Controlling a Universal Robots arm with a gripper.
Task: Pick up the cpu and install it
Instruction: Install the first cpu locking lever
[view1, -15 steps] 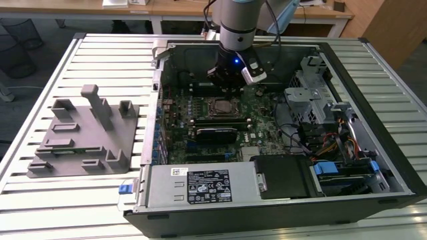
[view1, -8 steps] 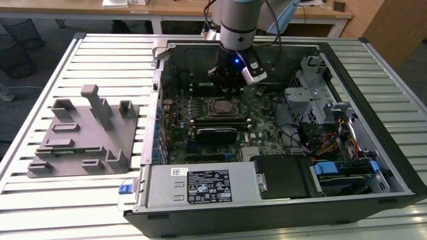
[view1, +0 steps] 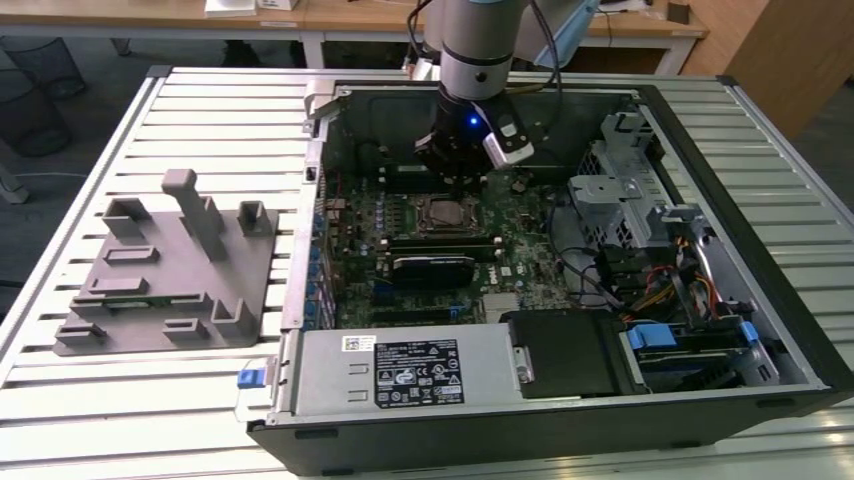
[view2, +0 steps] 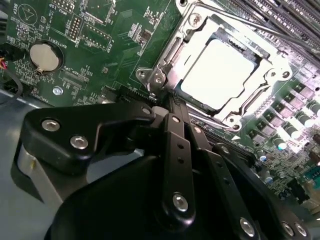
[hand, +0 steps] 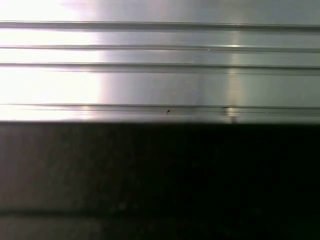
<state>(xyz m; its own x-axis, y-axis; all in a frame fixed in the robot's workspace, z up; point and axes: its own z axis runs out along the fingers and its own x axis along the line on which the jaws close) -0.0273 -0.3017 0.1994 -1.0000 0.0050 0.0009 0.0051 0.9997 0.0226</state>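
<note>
Exterior view showed a slatted bench (view1: 200, 400) carrying an open case (view1: 747, 330), its board (view1: 534, 255) face up. The arm (view1: 477, 50) reached into it, and the pincer (view1: 461, 178) hung just beside the socket (view1: 441, 213). In the second wrist view the cpu (view2: 220, 75) lay seated inside the socket frame, apart from the black links. The pincer was closed, holding nothing. Judged so, placing looked done; any next move would call for a straight lift clear of the frame.
</note>
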